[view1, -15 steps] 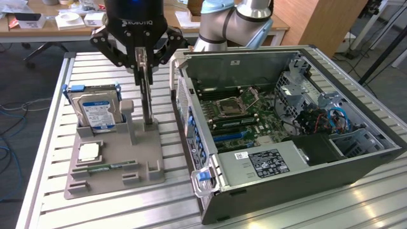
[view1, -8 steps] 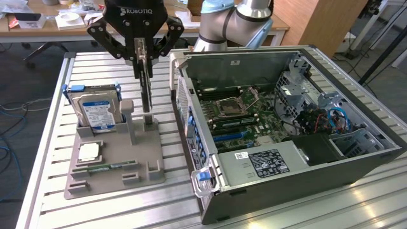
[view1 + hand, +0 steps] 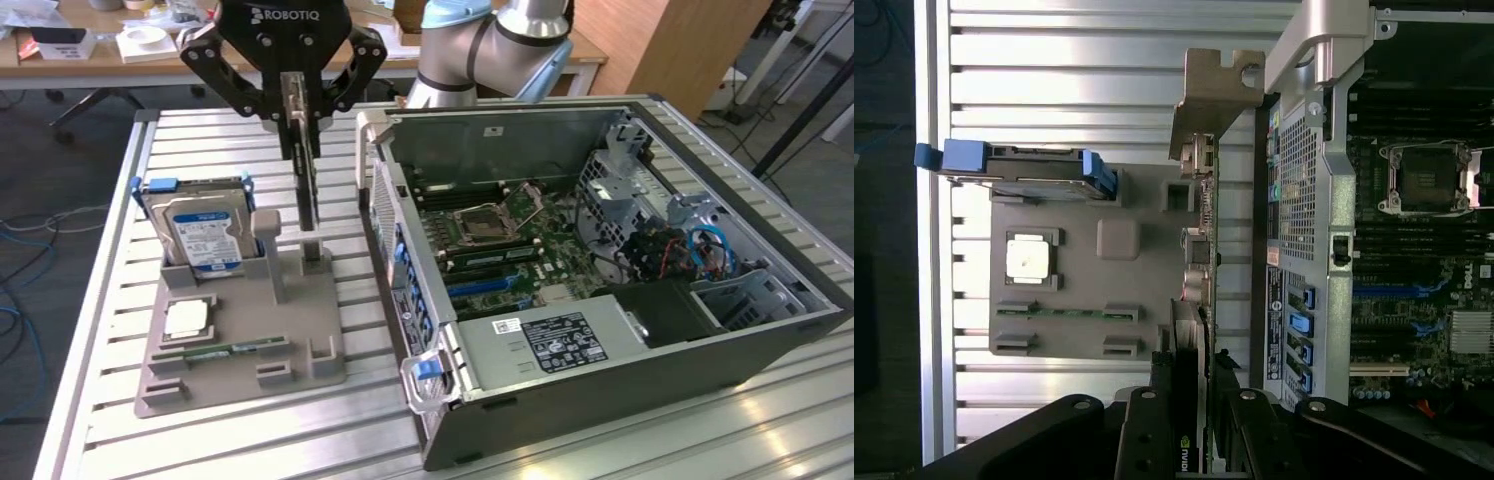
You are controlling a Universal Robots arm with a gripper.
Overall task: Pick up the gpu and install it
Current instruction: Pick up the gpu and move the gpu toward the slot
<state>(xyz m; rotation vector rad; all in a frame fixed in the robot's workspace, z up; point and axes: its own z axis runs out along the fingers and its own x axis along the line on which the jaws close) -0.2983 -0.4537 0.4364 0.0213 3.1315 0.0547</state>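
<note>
Nearest, the slatted metal table (image 3: 267, 440) carries a grey parts holder (image 3: 254, 385) and, to the exterior view's right, an open computer case (image 3: 747, 345) with its motherboard (image 3: 514, 250) exposed. On the holder lie a square processor (image 3: 187, 318) and a narrow memory stick (image 3: 234, 350); behind them a hard drive (image 3: 200, 235) stands upright in its slot. Beyond, the gpu (image 3: 308, 190) hangs vertically between the hard drive and the case wall, seen edge-on (its faces are hidden). Its lower end merges with a holder post, so whether it has cleared the slot cannot be told. The gripper (image 3: 306, 120) points straight down, its fingers (image 3: 1154, 430) pinching the card's upper edge. In the wrist view the tan bracket (image 3: 1212, 85) at one end of the card lies near the case's rear panel. The arm (image 3: 481, 50) is cut off by the frame above.
</note>
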